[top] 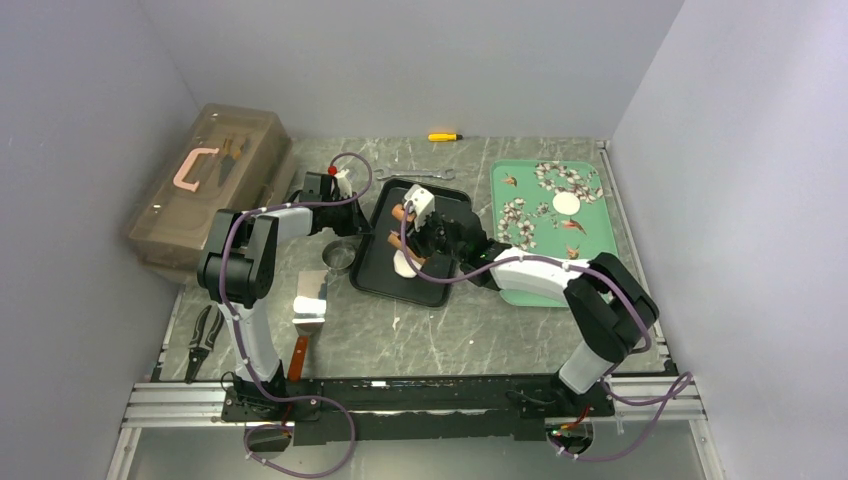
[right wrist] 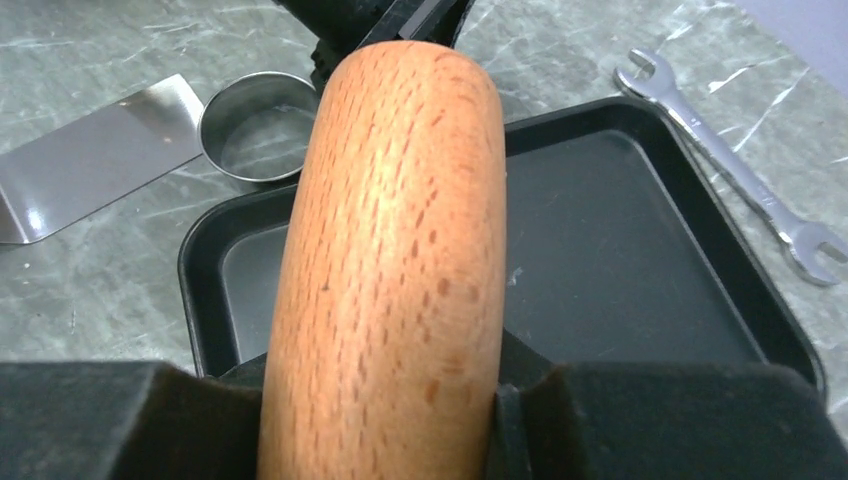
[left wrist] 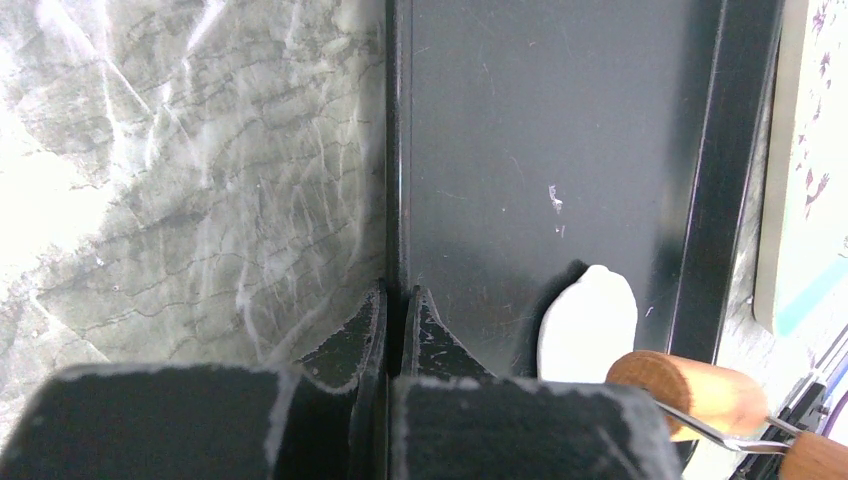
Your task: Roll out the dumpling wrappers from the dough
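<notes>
The dough [top: 404,264] is a small white lump lying in the black tray [top: 455,205], near its front-left side; the left wrist view shows the dough [left wrist: 590,325] just beyond the roller's end. My right gripper [top: 413,228] is shut on the brown wooden roller [right wrist: 395,260], held over the tray just behind the dough. My left gripper [left wrist: 395,295] is shut on the tray's left rim [left wrist: 397,150], one finger on each side. One round white dumpling wrapper [top: 567,204] lies on the green flowered tray [top: 590,250].
A shiny ring cutter [top: 341,255] and a metal spatula [top: 308,305] lie left of the black tray. A wrench [top: 425,176] and a yellow screwdriver [top: 443,136] lie behind it. A brown toolbox [top: 205,185] stands far left, with pliers [top: 205,340] in front of it.
</notes>
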Robot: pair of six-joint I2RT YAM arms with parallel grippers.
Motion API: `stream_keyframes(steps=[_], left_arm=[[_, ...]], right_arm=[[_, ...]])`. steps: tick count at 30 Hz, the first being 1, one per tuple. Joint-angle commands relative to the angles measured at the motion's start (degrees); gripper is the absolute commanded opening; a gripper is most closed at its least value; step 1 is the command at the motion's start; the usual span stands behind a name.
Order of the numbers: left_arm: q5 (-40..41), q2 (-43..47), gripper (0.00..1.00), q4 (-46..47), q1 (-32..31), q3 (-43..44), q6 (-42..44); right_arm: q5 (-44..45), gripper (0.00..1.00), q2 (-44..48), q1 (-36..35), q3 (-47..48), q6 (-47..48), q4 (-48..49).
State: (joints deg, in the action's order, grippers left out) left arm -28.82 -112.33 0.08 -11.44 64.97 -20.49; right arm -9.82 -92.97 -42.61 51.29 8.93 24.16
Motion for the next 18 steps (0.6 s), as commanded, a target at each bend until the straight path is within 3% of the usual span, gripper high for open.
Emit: stream_keyframes(steps=[1,13,18], left_arm=[[0.17,-2.02,0.00,-4.11,0.30,-0.25,0.98],[0.59,-1.45,0.00,-3.94,0.46,-0.43,1.15],[0.44,-1.36,0.00,-3.55,0.54,-0.80,1.06]], right_arm=[[-3.55,0.00,-2.93,0.63,0.11,-4.12,5.16],[8.62,0.00,-7.76,5.57,-7.92,0.57,9.54],[11.81,0.00,-9.73,6.48,-7.11,3.47,8.75]])
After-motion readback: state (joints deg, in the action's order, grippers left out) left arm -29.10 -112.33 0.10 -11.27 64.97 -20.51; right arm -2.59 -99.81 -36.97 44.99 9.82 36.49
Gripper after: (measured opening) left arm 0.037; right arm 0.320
